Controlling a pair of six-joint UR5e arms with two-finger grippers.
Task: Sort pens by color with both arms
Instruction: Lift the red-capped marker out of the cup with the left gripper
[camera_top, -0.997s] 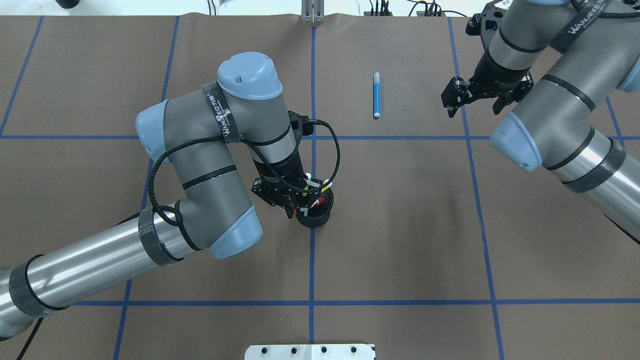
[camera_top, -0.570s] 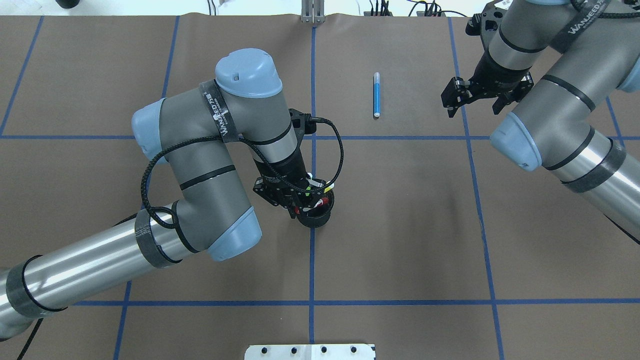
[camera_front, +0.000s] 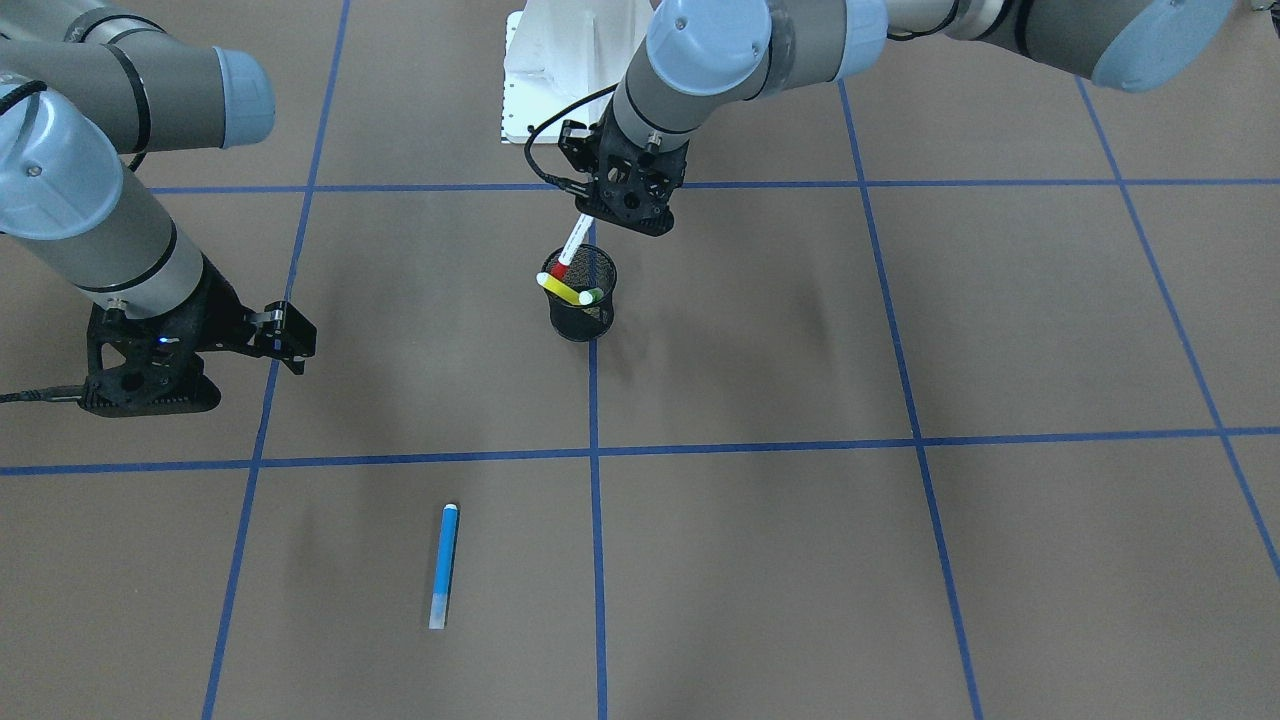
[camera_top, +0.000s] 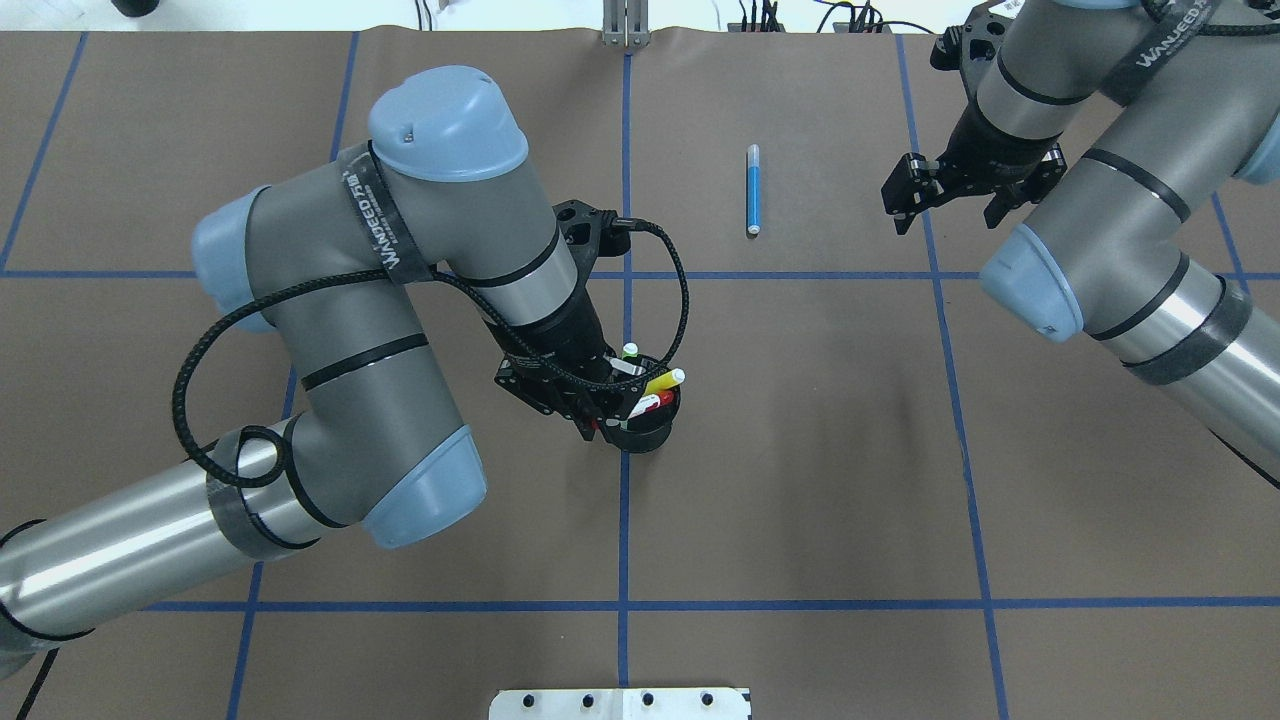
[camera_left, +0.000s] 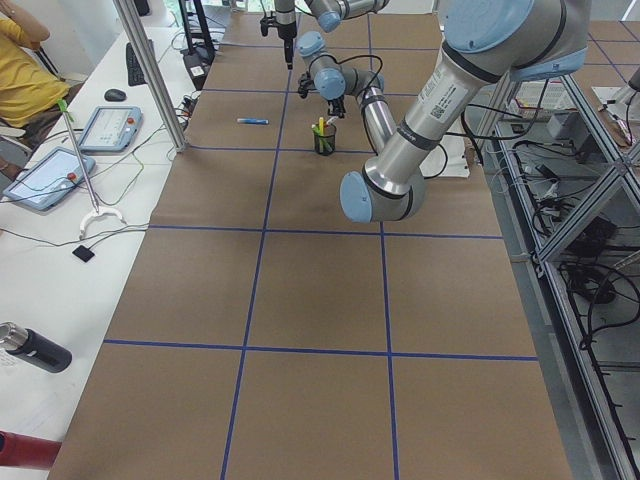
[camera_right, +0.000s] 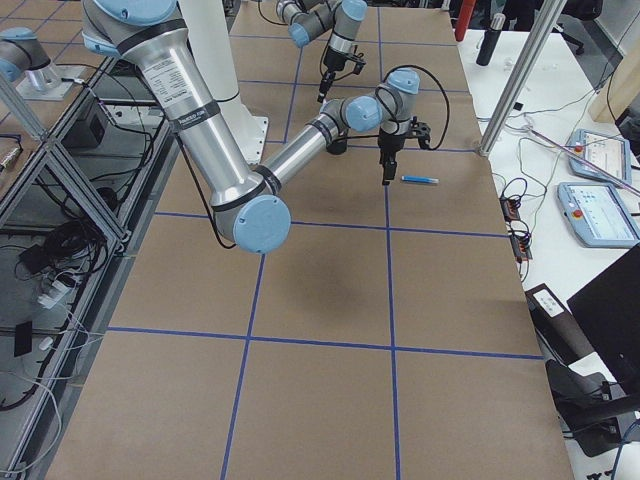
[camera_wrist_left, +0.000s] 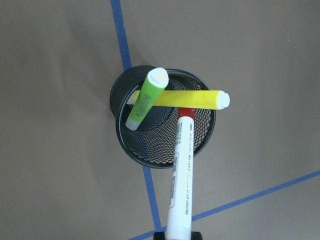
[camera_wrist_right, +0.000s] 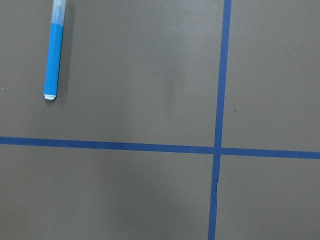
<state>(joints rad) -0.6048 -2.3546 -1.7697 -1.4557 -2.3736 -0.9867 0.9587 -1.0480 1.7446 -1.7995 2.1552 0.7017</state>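
My left gripper (camera_front: 602, 212) is shut on the white-barrelled pen with red ends (camera_front: 573, 243) and holds it tilted, its lower red end at the mouth of the black mesh cup (camera_front: 581, 310). The left wrist view shows this pen (camera_wrist_left: 182, 175) over the cup rim (camera_wrist_left: 150, 161). The yellow pen (camera_wrist_left: 192, 99) lies across the rim and the light green pen (camera_wrist_left: 145, 97) leans inside. The blue pen (camera_top: 753, 190) lies flat on the far right part of the table, also in the right wrist view (camera_wrist_right: 54, 55). My right gripper (camera_top: 948, 203) is open and empty, to the right of the blue pen.
Brown paper with blue tape grid lines (camera_top: 625, 520) covers the table. The white bolted base pedestal (camera_front: 560, 60) stands at the near edge of the table. Tablets (camera_left: 110, 127) and cables lie on the side bench past the far edge.
My left arm has risen and its elbow has swung left, drawing the white and red pen up out of the cup. The right arm and the blue pen have not moved.
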